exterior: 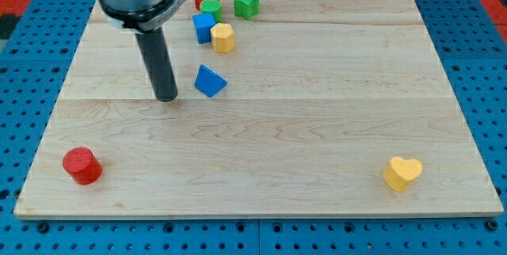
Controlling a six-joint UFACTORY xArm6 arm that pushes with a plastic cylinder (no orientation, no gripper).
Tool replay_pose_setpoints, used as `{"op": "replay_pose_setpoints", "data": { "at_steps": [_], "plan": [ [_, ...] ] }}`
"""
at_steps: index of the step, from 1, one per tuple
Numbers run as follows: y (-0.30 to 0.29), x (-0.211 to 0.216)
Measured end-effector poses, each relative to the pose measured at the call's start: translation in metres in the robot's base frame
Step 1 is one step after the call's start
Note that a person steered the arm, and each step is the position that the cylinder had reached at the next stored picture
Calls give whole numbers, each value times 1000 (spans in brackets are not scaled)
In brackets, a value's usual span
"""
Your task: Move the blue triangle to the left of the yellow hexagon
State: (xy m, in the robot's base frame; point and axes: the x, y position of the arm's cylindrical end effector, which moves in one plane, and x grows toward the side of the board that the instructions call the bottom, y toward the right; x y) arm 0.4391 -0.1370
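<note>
my tip (167, 97) is seen on the wooden board (317, 144), just to the view's left of the blue triangle (210, 81), a small gap between them. no fingers are carried by the rod. the blue triangle lies below the yellow hexagon (223, 38), which touches a blue cube (203, 28). a red cylinder (81, 165) sits at the lower left.

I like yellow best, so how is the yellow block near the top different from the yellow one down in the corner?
The yellow hexagon has flat sides, while the yellow heart has two rounded lobes and a notch. The hexagon sits near the view's top, touching or nearly touching the blue cube; the heart lies alone near the view's bottom right. My tip is far nearer the hexagon than the heart. Both are yellow and rest on the wooden board.
</note>
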Motion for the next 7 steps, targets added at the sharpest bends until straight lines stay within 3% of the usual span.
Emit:
{"op": "replay_pose_setpoints", "data": {
  "at_steps": [1, 2, 4, 5, 6, 7],
  "plan": [
    [25, 16],
    [61, 2],
    [55, -57],
    [57, -63],
    [72, -39],
    [123, -27]
  ]
}}
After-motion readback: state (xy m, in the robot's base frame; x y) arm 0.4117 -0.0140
